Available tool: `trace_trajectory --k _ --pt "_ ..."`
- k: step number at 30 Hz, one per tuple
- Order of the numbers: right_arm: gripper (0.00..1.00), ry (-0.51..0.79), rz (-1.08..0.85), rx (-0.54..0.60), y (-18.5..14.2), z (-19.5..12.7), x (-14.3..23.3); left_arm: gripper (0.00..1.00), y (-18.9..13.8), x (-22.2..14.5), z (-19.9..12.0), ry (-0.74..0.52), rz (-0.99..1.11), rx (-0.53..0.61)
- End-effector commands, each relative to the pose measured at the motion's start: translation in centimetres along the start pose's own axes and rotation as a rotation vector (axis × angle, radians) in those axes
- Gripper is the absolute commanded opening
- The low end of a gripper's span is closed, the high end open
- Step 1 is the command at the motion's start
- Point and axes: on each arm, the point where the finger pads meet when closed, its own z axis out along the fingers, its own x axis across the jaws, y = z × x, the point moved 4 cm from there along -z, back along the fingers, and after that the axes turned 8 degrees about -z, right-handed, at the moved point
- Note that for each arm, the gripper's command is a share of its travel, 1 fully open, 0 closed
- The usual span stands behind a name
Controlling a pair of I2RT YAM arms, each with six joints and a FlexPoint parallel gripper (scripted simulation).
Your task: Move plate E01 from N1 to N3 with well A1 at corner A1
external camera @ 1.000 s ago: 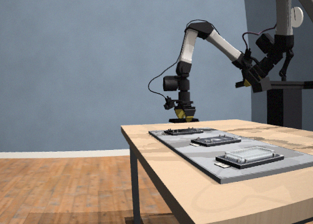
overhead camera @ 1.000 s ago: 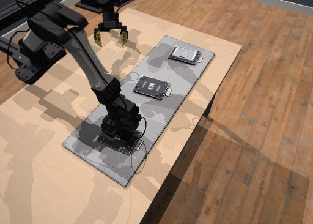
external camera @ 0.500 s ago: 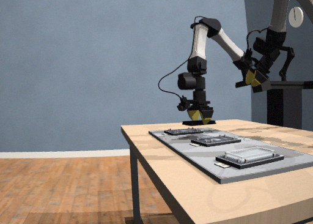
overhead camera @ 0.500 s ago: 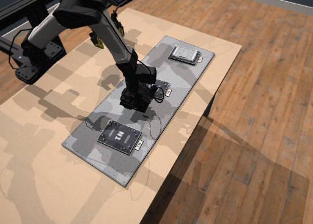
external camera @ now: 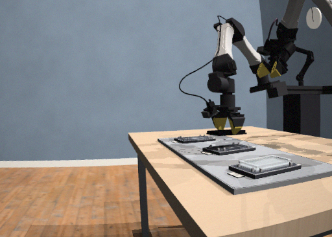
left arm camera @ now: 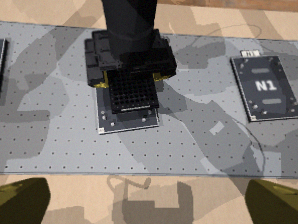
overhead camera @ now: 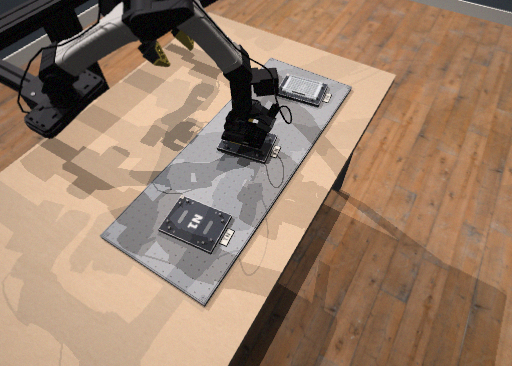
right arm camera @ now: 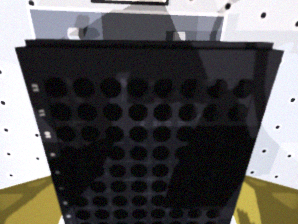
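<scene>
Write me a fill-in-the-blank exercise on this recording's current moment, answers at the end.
The black plate is clamped in the jaws of the ____ arm. The jaws of the left arm's gripper stand ____. The black plate is held above the nest called ____. The number of plates on nest N1 is ____.
Missing words: right; open; N3; zero.
</scene>
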Motion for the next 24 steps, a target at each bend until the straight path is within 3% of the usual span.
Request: trace_trajectory --k 1,12,17,24 --pt "0.75 -0.034 0.025 0.050 -0.4 0.6 0.6 1.00 0.2 0.6 -0.6 0.137 -0.016 -0.070" --pt "0.75 -0.011 0.013 0.018 0.4 -0.2 2.0 1.00 0.0 -0.1 -0.8 0.130 -0.029 -0.069" --pt "0.75 -0.012 0.020 0.038 -0.7 2.6 1.8 1.00 0.0 -0.1 -0.8 0.130 -0.029 -0.069" --pt "0.75 -0.006 0.019 0.023 -0.2 1.9 1.8 1.00 0.0 -0.1 -0.8 0.130 -0.029 -0.069"
